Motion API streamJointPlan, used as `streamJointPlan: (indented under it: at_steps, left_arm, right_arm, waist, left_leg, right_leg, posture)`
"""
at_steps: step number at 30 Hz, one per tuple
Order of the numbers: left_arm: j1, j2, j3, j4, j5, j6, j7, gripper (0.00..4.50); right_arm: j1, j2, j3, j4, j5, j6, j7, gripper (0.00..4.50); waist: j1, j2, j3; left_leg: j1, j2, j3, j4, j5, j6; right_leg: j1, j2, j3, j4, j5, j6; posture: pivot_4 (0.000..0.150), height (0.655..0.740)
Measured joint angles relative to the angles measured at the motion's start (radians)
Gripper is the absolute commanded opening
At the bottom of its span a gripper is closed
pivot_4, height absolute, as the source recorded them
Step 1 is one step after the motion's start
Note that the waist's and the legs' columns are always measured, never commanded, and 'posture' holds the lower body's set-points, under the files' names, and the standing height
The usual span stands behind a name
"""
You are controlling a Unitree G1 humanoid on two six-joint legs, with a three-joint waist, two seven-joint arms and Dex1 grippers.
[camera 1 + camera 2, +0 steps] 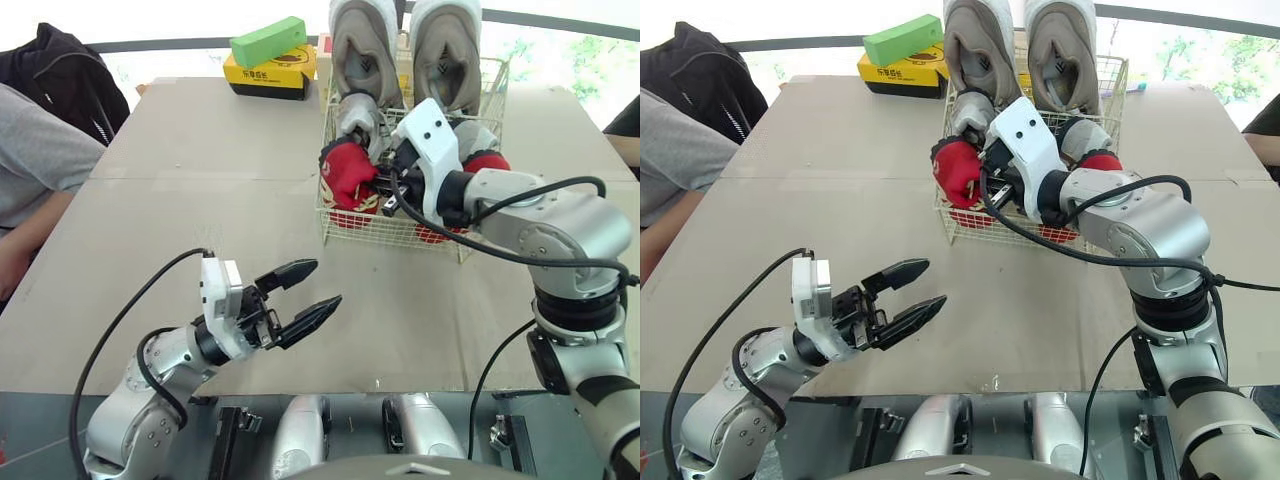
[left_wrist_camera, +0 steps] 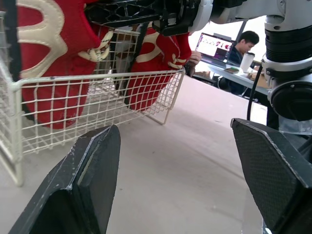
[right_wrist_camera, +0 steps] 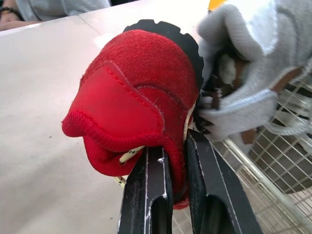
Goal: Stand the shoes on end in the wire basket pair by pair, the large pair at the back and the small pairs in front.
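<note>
The wire basket [image 1: 345, 238] stands at the back right of the table. Two large grey shoes [image 1: 365, 45] stand on end against its back wall. In front of them are a small grey shoe [image 1: 358, 118] and a red shoe [image 1: 487, 160] on the right. My right gripper [image 3: 176, 146] is shut on the collar of another small red shoe [image 3: 141, 92], held upright at the basket's front left corner, next to the small grey shoe [image 3: 248, 73]. My left gripper [image 1: 326, 283] hovers open over the table's front left, with nothing between its fingers [image 2: 83, 185].
A green box [image 1: 268, 42] lies on a yellow box [image 1: 268, 72] at the back, left of the basket. A person in grey [image 1: 30, 150] sits at the left edge with a black jacket [image 1: 60, 70] behind. Another person's arm [image 1: 625, 130] shows at the right edge.
</note>
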Motion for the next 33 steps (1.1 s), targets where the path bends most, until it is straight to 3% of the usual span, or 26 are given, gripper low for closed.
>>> streamJointPlan:
  at_steps: [1,3,6,15,23,29,33]
  left_arm:
    - [-0.005,-0.002,-0.008,0.000,0.002,0.000,0.001,3.94]
    - [-0.012,-0.007,-0.013,0.000,0.007,0.000,0.001,3.94]
    - [-0.018,-0.009,-0.014,0.000,0.014,0.000,0.003,3.94]
    - [-0.044,-0.052,-0.007,0.000,-0.054,0.062,0.132,3.94]
    - [0.001,-0.013,0.028,-0.042,-0.046,0.112,0.230,3.94]
    - [0.167,0.106,0.152,-0.045,-0.047,0.112,0.124,3.94]
    - [0.206,0.161,0.227,0.016,-0.057,0.114,0.023,3.94]
  right_arm:
    - [0.009,0.001,0.007,0.008,-0.004,-0.019,0.005,0.98]
    - [0.035,0.005,0.028,0.026,-0.010,-0.049,0.017,2.08]
    - [0.069,0.020,0.032,0.032,-0.009,-0.097,0.032,3.32]
    - [0.252,-0.141,-0.131,-0.114,0.024,-0.359,0.206,3.32]
    - [0.679,-0.240,-0.356,-0.280,0.203,-0.533,0.423,3.32]
    - [1.085,-0.314,-0.498,-0.225,0.083,-0.764,0.568,3.32]
    - [1.185,-0.318,-0.561,-0.075,0.004,-0.904,0.623,3.32]
  waist:
    - [-0.001,0.000,0.000]
    - [-0.003,0.000,0.000]
    - [-0.003,0.000,0.000]
    - [0.001,0.000,0.000]
    - [0.002,-0.001,0.000]
    - [0.001,-0.001,0.000]
    - [0.001,0.001,0.001]
  left_leg:
    - [0.000,0.000,0.000,0.000,0.000,0.000]
    - [0.000,0.000,0.000,0.000,0.000,0.000]
    - [0.000,0.000,0.000,0.000,0.000,0.000]
    - [0.000,0.000,-0.001,0.000,0.000,0.000]
    - [0.001,0.000,-0.001,-0.001,0.000,0.000]
    - [0.004,0.001,0.000,-0.001,0.000,0.000]
    - [0.004,0.001,0.001,0.001,0.000,0.000]
  right_leg:
    - [0.000,0.000,0.000,0.000,0.000,0.000]
    - [0.000,0.001,0.000,0.000,0.000,0.000]
    - [0.000,0.001,0.000,0.000,0.000,0.000]
    - [0.001,0.001,0.000,-0.001,0.000,0.001]
    - [0.002,0.001,0.000,-0.002,0.000,0.001]
    - [0.004,-0.001,0.001,-0.003,-0.005,0.000]
    - [0.004,-0.002,0.002,-0.004,-0.005,0.000]
  posture:
    - [0.150,0.7400]
    - [0.150,0.7400]
    - [0.150,0.7400]
    - [0.150,0.7400]
    - [0.150,0.7400]
    - [0.150,0.7400]
    - [0.150,0.7400]
